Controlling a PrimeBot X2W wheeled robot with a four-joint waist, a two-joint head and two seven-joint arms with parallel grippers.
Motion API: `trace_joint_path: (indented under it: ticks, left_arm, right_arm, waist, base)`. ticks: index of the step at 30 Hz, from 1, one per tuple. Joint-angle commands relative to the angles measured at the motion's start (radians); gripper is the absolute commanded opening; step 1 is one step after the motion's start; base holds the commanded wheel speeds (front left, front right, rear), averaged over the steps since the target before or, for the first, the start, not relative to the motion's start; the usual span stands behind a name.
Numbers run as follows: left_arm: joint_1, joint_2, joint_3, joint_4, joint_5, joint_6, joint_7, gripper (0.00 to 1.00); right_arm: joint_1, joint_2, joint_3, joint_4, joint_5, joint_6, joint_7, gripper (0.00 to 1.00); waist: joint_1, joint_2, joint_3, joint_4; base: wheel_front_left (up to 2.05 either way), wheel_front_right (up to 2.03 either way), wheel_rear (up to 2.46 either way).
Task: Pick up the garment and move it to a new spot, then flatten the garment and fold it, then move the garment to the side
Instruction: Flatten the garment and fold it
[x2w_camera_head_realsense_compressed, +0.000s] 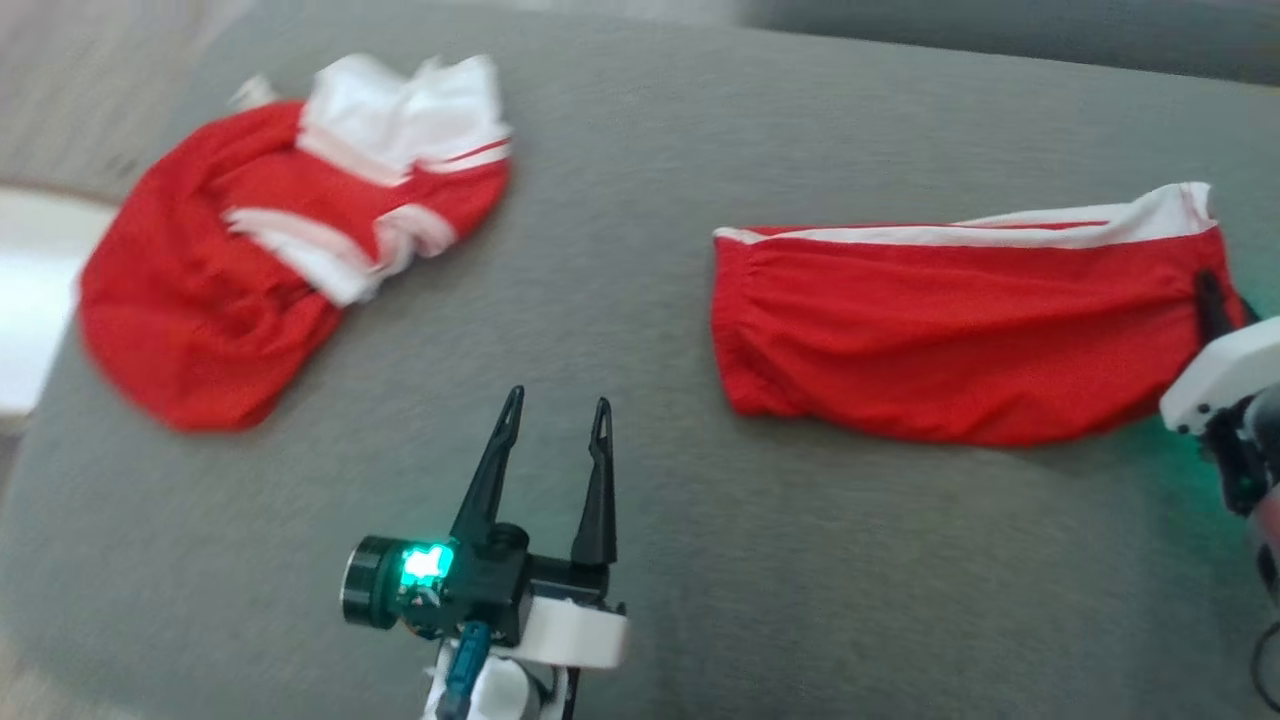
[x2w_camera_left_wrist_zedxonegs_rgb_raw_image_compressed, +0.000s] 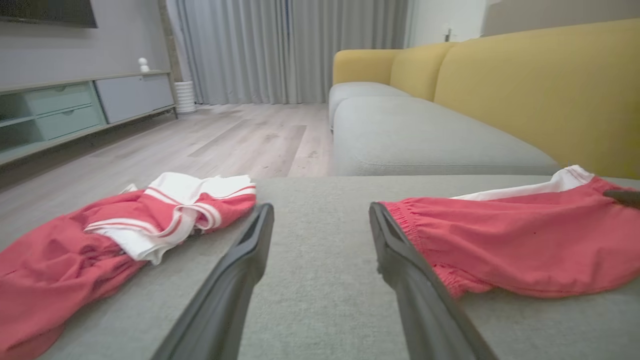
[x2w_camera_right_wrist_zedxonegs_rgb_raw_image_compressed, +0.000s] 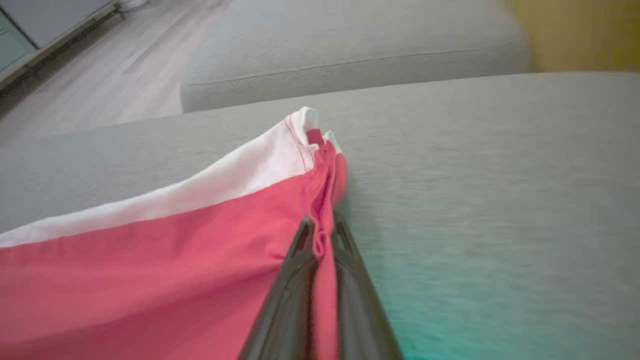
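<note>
Two red-and-white garments lie on a grey cushion (x2w_camera_head_realsense_compressed: 640, 560). The folded garment (x2w_camera_head_realsense_compressed: 950, 330) lies flat at the right, also seen as the garment (x2w_camera_left_wrist_zedxonegs_rgb_raw_image_compressed: 525, 240) and the garment (x2w_camera_right_wrist_zedxonegs_rgb_raw_image_compressed: 150, 260). My right gripper (x2w_camera_right_wrist_zedxonegs_rgb_raw_image_compressed: 320, 235) is shut on its right edge, with red fabric pinched between the fingers; the right gripper (x2w_camera_head_realsense_compressed: 1215, 300) sits at the cloth's right end. A crumpled garment (x2w_camera_head_realsense_compressed: 270, 250) lies at the left, the same crumpled garment (x2w_camera_left_wrist_zedxonegs_rgb_raw_image_compressed: 100, 235) in the left wrist view. My left gripper (x2w_camera_head_realsense_compressed: 555, 410) stands open between the two, above bare cushion, with its fingers (x2w_camera_left_wrist_zedxonegs_rgb_raw_image_compressed: 250, 250) holding nothing.
A grey sofa seat (x2w_camera_left_wrist_zedxonegs_rgb_raw_image_compressed: 425, 140) with a yellow backrest (x2w_camera_left_wrist_zedxonegs_rgb_raw_image_compressed: 540, 85) stands behind the cushion. Wooden floor (x2w_camera_left_wrist_zedxonegs_rgb_raw_image_compressed: 225, 140) and a low cabinet (x2w_camera_left_wrist_zedxonegs_rgb_raw_image_compressed: 75, 110) lie to the left, curtains (x2w_camera_left_wrist_zedxonegs_rgb_raw_image_compressed: 290, 50) at the back. The cushion's left edge drops off near the crumpled garment.
</note>
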Motion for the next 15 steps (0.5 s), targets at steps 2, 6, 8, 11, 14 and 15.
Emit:
trace_joint_path:
  ticks: [2,6,8,11,14,15]
  left_arm:
    - [-0.023,0.005,0.041,-0.015,0.018,-0.01,-0.005,1.0]
    - [-0.023,0.005,0.055,-0.009,0.026,-0.021,-0.005,1.0]
    - [-0.02,0.004,0.057,-0.003,0.026,-0.027,-0.005,1.0]
    - [-0.008,0.003,0.058,0.006,0.023,-0.031,-0.005,1.0]
    - [0.01,0.003,0.056,0.015,0.019,-0.034,-0.005,1.0]
    - [0.015,0.003,0.055,0.018,0.017,-0.035,-0.005,1.0]
  right_arm:
    - [0.015,-0.054,0.01,-0.018,0.003,-0.001,-0.024,0.0]
    - [0.024,-0.106,0.01,-0.007,-0.008,-0.001,-0.03,0.0]
    - [0.024,-0.12,0.009,-0.001,-0.013,-0.001,-0.032,0.0]
    - [0.017,-0.119,0.008,-0.003,-0.015,-0.001,-0.033,0.0]
    - [0.007,-0.092,0.008,-0.022,-0.013,-0.001,-0.037,0.0]
    - [0.003,-0.078,0.007,-0.034,-0.01,-0.001,-0.039,0.0]
  waist:
    - [0.0,0.0,-0.057,-0.131]
    - [0.0,0.0,-0.069,-0.181]
    - [0.0,0.0,-0.076,-0.192]
    - [0.0,0.0,-0.091,-0.203]
    - [0.0,0.0,-0.112,-0.205]
    - [0.0,0.0,-0.119,-0.204]
  base:
    - [0.0,0.0,0.0]
    - [0.0,0.0,0.0]
    - [0.0,0.0,0.0]
    - [0.0,0.0,0.0]
    - [0.0,0.0,0.0]
    - [0.0,0.0,0.0]
